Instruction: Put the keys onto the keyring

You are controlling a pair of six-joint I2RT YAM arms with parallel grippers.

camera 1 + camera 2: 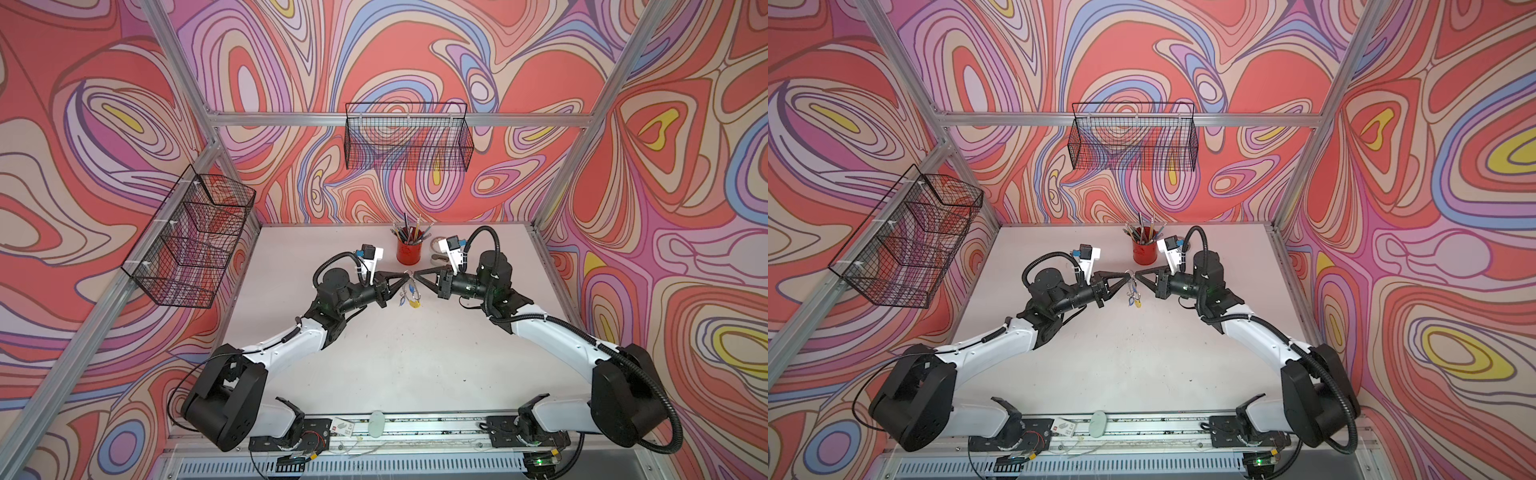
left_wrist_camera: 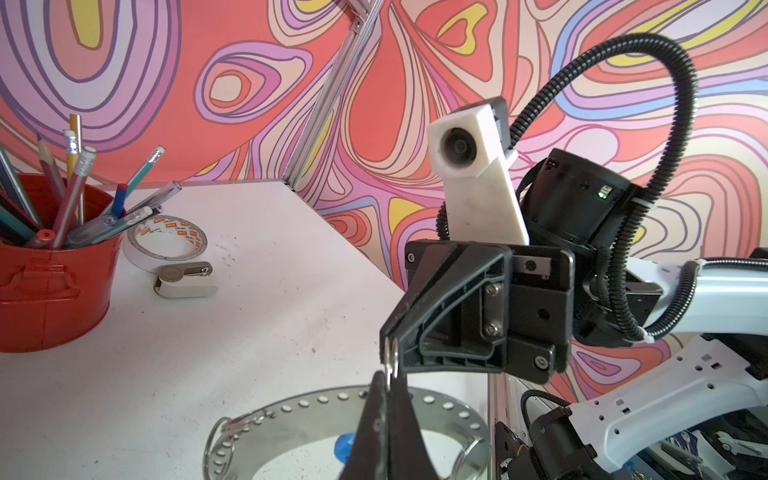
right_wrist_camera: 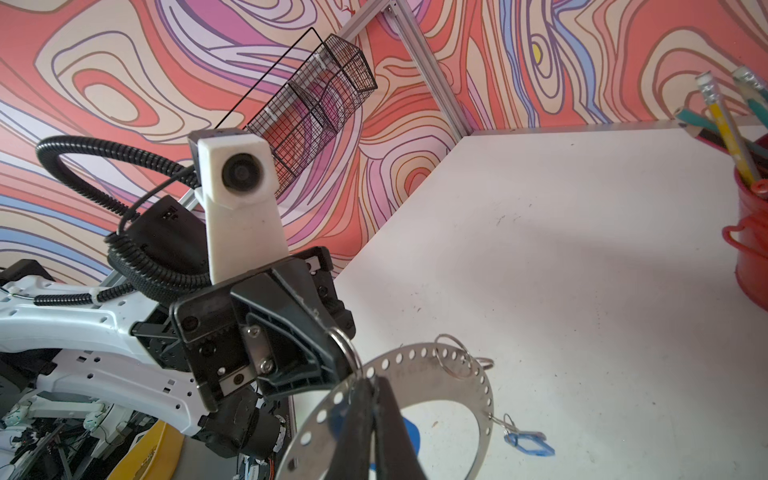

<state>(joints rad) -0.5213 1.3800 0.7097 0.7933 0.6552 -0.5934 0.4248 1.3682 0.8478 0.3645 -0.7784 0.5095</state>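
Left pincer [image 2: 386, 382] and right pincer [image 2: 388, 341] meet tip to tip, both clenched on one small split ring [image 2: 392, 360]. They are probably steadying it for threading onto the keyring [image 2: 299, 424] just below, over mid-bench. Two blue tags and a yellow one already dangle there.

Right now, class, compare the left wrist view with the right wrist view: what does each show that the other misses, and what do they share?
Only the left wrist view: the tape roll and a small white gadget beside it. Only the right wrist view: the black wire basket. Both: the red pencil pot, the perforated keyring, and the left gripper and right gripper, both shut on one small split ring.
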